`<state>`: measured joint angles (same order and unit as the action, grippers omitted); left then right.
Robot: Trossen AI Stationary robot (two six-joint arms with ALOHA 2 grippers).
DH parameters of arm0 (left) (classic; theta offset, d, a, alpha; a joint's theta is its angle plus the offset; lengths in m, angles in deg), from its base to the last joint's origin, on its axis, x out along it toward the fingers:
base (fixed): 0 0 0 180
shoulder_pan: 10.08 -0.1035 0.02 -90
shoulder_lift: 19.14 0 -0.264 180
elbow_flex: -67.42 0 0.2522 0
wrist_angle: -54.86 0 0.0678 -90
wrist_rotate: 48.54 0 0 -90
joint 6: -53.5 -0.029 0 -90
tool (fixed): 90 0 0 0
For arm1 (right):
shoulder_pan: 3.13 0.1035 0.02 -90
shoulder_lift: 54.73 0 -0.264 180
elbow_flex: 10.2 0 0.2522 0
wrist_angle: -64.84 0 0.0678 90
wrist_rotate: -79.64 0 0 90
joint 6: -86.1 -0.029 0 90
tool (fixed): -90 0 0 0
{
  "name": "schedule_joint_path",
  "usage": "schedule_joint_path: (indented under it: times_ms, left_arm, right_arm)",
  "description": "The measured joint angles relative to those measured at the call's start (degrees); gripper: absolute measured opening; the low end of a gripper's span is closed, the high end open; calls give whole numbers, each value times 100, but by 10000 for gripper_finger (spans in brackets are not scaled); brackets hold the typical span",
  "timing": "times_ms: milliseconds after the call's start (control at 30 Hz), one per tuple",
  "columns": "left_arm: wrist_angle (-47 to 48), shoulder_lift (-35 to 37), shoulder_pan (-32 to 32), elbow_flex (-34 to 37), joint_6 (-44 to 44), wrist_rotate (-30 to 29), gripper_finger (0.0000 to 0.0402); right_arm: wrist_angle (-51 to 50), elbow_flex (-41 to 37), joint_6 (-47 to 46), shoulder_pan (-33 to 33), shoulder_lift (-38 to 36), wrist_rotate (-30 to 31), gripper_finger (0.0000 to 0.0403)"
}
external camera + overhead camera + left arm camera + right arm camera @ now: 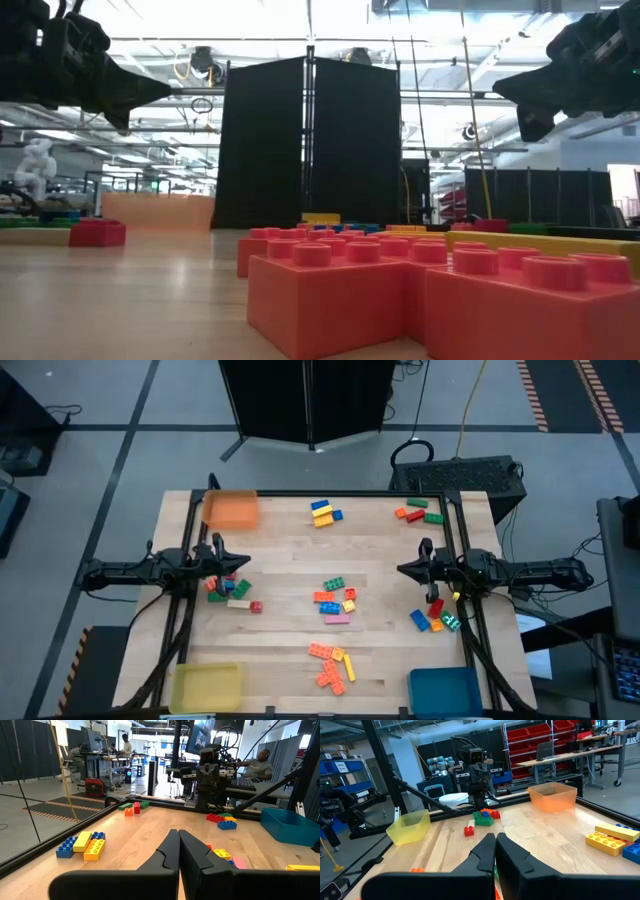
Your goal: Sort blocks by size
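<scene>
1. Across the bench (280,575), blocks (336,603) lie in scattered clusters; only the high view shows all three trays (232,510).
2. Left tool (222,552) and right tool (424,568) hover at mid-frame edges, clenched, empty.

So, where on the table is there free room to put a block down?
Bare wood lies between the orange tray and the blue-yellow blocks, and between the yellow tray and the orange blocks. It is crowded at the centre cluster and beside both grippers, left and right.
</scene>
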<state>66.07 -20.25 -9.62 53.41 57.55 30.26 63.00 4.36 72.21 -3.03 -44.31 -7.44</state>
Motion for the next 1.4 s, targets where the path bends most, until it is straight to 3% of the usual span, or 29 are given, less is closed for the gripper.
schedule_joint_path:
  times_ms: [567, 700, 833, 1000, 1400]
  left_arm:
    - [-2, 2, -2, 2, -9, -6, 0]
    - [-161, 1, -2, -1, -417, -403, 0]
    - [-226, -2, -2, -1, -642, -415, 0]
    - [-345, 0, -2, -1, -638, -415, 0]
    - [-593, 0, -2, -7, -603, -413, 0]
  right_arm:
    - [-5, 0, 0, 1, 0, 0, 8]
    - [-9, 0, 0, 2, 0, 0, 8]
    - [-5, 0, 0, 0, 0, 7, 8]
    - [50, 0, 9, -11, 0, 363, 8]
    - [-111, -2, -325, 17, 11, 103, 8]
